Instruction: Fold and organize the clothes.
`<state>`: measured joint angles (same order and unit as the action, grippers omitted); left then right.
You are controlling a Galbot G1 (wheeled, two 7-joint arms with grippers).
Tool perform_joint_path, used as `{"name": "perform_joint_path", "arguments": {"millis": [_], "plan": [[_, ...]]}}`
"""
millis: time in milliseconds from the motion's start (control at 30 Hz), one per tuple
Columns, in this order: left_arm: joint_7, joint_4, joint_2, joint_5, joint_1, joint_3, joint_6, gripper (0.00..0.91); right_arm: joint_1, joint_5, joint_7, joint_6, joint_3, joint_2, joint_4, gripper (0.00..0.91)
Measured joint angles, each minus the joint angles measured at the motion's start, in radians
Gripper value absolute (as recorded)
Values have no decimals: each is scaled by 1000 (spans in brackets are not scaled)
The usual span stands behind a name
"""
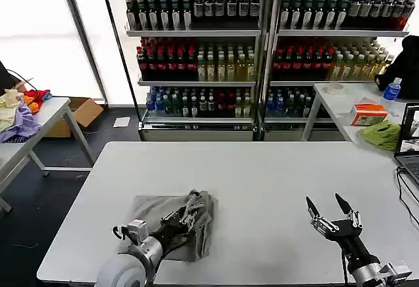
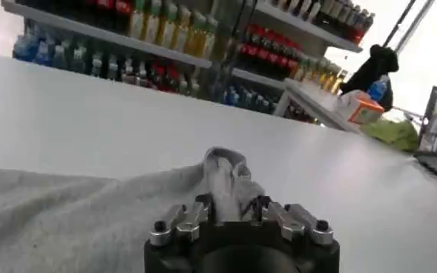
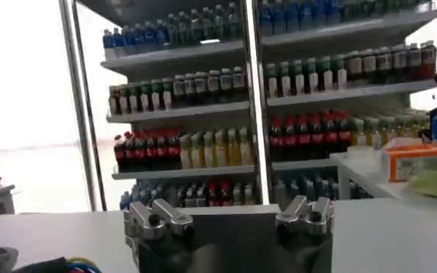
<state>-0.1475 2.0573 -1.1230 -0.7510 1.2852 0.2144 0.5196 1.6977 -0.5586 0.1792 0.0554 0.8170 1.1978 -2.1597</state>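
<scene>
Head view: a grey shirt (image 1: 171,225) lies crumpled on the near left part of the white table (image 1: 262,169), well inside its edges. The left gripper (image 1: 185,218) sits on the shirt, its fingers pinched on a bunched fold at the shirt's right side, which stands up above the flatter cloth. The right gripper (image 1: 332,213) hovers over the bare near right part of the table, well apart from the shirt, its two dark fingers spread with nothing between them. Beyond the table stand shelves of bottles (image 1: 203,44); a side table (image 1: 347,100) at far right carries a green cloth (image 1: 382,133).

Left wrist view: the left gripper (image 2: 233,208) clamps a raised ridge of the shirt (image 2: 70,215), the cloth spreading flat over the table (image 2: 129,119).

Right wrist view: the right gripper (image 3: 229,219) stands apart over the table (image 3: 396,237), facing the shelves (image 3: 277,96), holding nothing.
</scene>
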Motion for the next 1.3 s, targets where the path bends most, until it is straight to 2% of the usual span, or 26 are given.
{"name": "perform_joint_path", "arguments": {"millis": [200,467,800,1267,1300], "plan": [[5,103,26,-12,55,51,21,907,-4,-5,-3,0,1,-6,5,907],[30,177,46,-4,129,207,12,907,-9,-7,-3,0,-8,-10,6,907],[64,78,27,29,185,354,-16,907,-14,-8,-2,1,-15,-14,12,907],[69,-49,-43,40,179,367,-39,907,-14,-11,-2,6,-13,-17,13,907],[69,-57,-46,38,177,366,-39,887,-15,-12,-3,6,-12,-18,14,907]]}}
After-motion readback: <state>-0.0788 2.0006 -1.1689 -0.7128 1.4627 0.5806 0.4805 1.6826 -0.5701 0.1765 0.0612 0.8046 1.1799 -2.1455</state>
